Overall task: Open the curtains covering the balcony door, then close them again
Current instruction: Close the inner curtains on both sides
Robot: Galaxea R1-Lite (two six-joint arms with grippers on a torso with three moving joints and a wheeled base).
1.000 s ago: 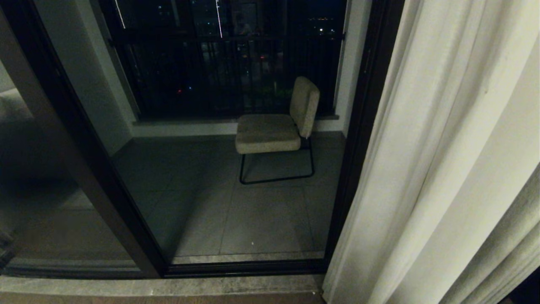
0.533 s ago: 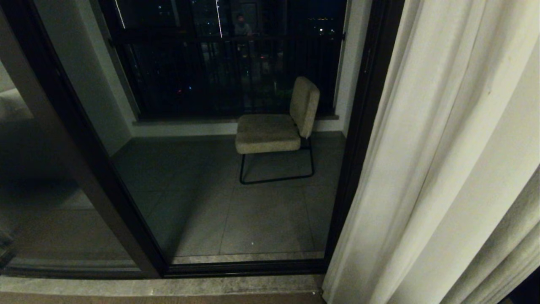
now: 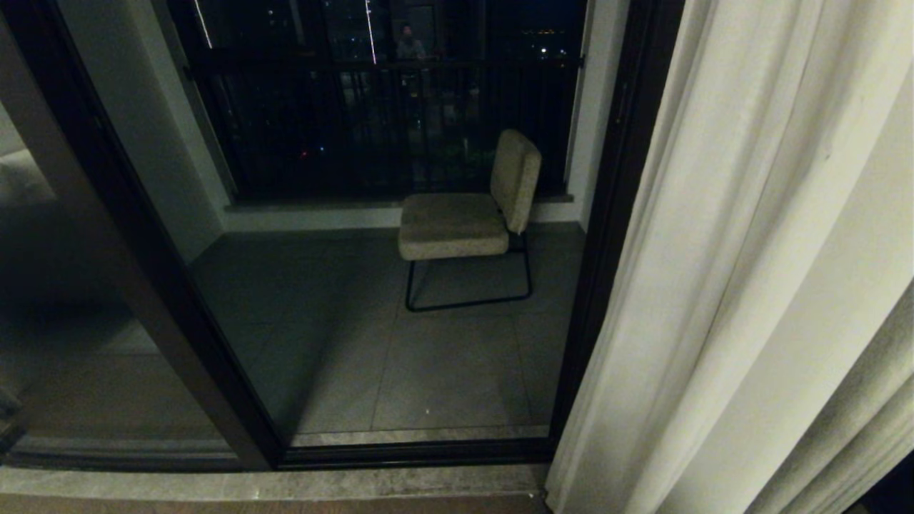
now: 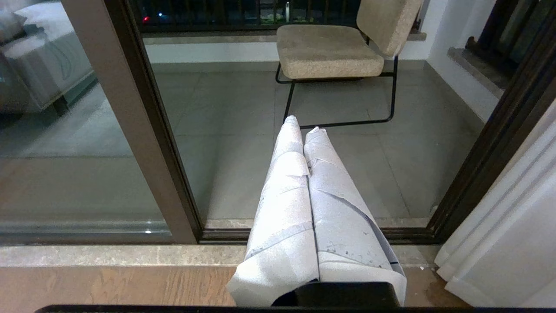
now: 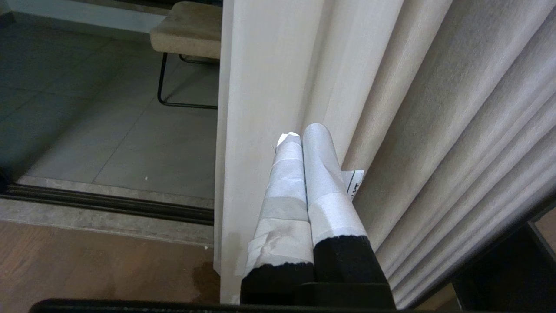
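Observation:
A cream pleated curtain (image 3: 757, 285) hangs gathered at the right of the balcony door (image 3: 600, 235), whose dark frame and glass panes stand uncovered. No arm shows in the head view. My left gripper (image 4: 304, 124), its fingers wrapped in white tape, is shut and empty, pointing into the open doorway low over the sill. My right gripper (image 5: 299, 130), also taped, is shut with nothing in it, its tips close in front of the curtain's (image 5: 391, 87) leading folds; whether they touch the cloth I cannot tell.
Beyond the open doorway a beige cushioned chair (image 3: 471, 214) on a black frame stands on the tiled balcony, with a dark railing (image 3: 378, 107) beyond. A stone sill (image 3: 271, 485) and wooden floor (image 4: 108, 282) lie before the door. A sofa (image 4: 39, 65) is reflected in the left pane.

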